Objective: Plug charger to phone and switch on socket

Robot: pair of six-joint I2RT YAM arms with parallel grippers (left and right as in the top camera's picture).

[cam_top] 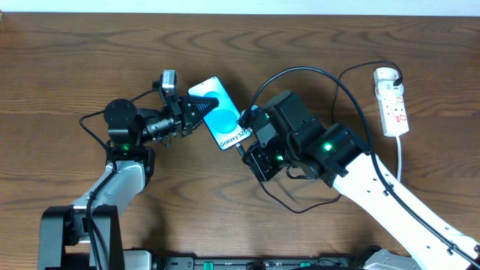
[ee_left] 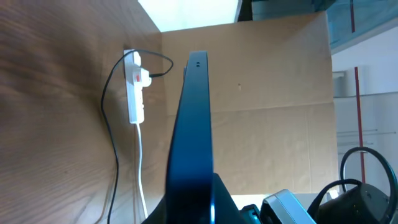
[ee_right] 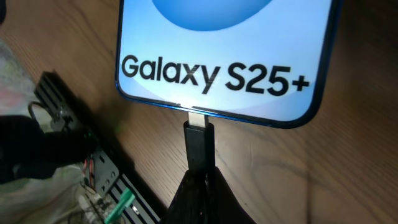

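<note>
Your left gripper (cam_top: 196, 111) is clenched on the top end of the phone (cam_top: 220, 112), which is held screen-up well above the middle of the table (cam_top: 315, 30). The phone hangs in the air, well clear of the wood. In the left wrist view the phone shows only as a dark blue edge, and the fingers are cut off at the bottom of the frame.

Your right gripper (ee_right: 199, 190) is clamped on the charger (ee_right: 200, 146) at its black plug. The plug's silver tip meets the phone's lower edge under the "Galaxy S25+" lettering, but how deep it sits is not visible. From overhead, you can see the plug and those fingers.

The charger's thin cable runs beneath the right arm toward the socket (cam_top: 391, 101), which lies by the far right of the table, well apart from both grippers, its white cord (cam_top: 400, 154) trailing toward you. Its switch is too small to read.
</note>
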